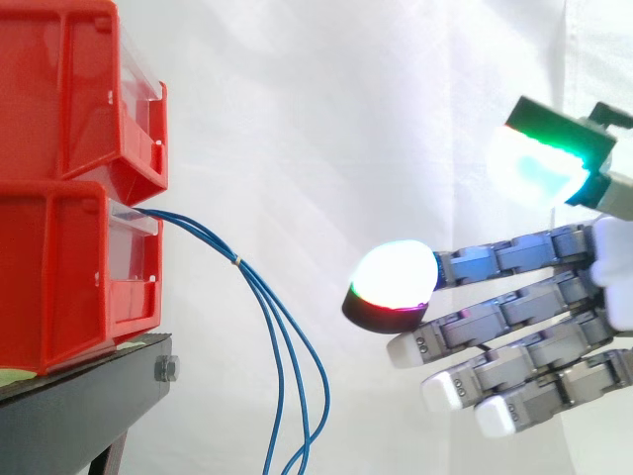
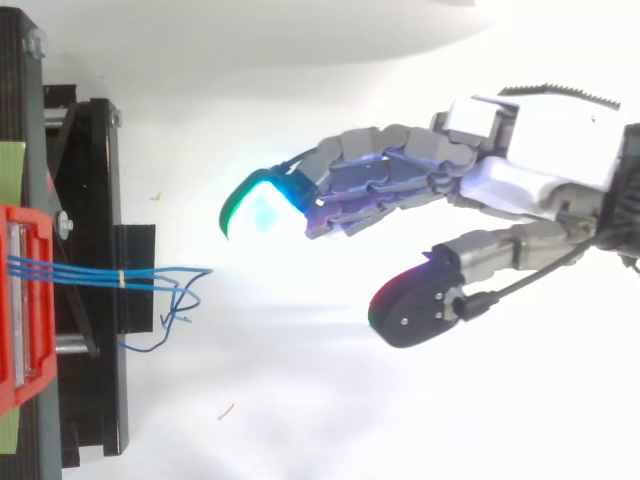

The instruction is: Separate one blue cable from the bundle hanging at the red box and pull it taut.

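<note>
Blue cables (image 1: 223, 247), thin slack loops at red box (image 1: 59, 277); robot hand (image 2: 540, 150) straight-fingered, empty.

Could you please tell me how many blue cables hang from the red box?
3. They leave the lower red bin together, held by a small tie, then fan out below: the inner cable, the middle cable, the outer cable. More could be hidden behind these.
</note>
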You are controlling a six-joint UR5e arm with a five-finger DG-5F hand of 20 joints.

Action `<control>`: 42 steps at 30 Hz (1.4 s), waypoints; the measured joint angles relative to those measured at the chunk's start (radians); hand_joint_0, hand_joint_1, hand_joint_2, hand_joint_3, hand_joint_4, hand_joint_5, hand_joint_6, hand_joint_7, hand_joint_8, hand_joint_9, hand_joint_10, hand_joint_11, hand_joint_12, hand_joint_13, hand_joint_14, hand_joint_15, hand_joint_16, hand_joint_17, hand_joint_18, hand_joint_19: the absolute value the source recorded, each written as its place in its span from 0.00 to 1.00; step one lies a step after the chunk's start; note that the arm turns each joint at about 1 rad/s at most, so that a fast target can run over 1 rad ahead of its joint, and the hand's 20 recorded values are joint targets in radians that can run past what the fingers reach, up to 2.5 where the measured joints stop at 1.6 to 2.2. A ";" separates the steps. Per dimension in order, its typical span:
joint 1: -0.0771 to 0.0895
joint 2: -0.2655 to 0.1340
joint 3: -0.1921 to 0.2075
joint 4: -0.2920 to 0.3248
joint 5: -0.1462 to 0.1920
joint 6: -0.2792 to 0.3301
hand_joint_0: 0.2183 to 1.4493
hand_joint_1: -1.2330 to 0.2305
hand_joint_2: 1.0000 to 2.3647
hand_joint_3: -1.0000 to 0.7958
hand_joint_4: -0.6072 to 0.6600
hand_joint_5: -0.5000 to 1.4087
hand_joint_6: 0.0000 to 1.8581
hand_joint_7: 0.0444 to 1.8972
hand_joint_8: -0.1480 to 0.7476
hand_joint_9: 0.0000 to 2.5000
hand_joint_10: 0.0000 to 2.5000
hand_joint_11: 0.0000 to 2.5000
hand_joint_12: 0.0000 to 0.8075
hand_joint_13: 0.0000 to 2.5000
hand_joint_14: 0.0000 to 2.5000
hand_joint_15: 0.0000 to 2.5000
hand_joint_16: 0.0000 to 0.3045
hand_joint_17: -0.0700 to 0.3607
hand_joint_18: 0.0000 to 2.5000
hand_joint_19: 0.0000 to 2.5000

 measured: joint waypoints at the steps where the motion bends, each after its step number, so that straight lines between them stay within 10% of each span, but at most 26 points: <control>1: -0.001 -0.008 0.008 0.001 0.001 0.000 0.22 0.40 0.00 0.28 0.59 0.14 0.27 0.34 0.45 0.18 0.00 0.04 0.46 0.20 0.00 0.09 0.18 0.45 0.20 0.13; 22: -0.004 -0.053 0.040 0.053 0.047 -0.064 0.22 0.41 0.00 0.28 0.60 0.15 0.27 0.34 0.45 0.19 0.00 0.05 0.46 0.21 0.00 0.09 0.18 0.45 0.20 0.13; 42: -0.018 -0.177 0.157 0.072 -0.035 -0.013 0.22 0.42 0.00 0.28 0.60 0.15 0.27 0.34 0.46 0.19 0.00 0.05 0.46 0.22 0.00 0.09 0.18 0.46 0.20 0.14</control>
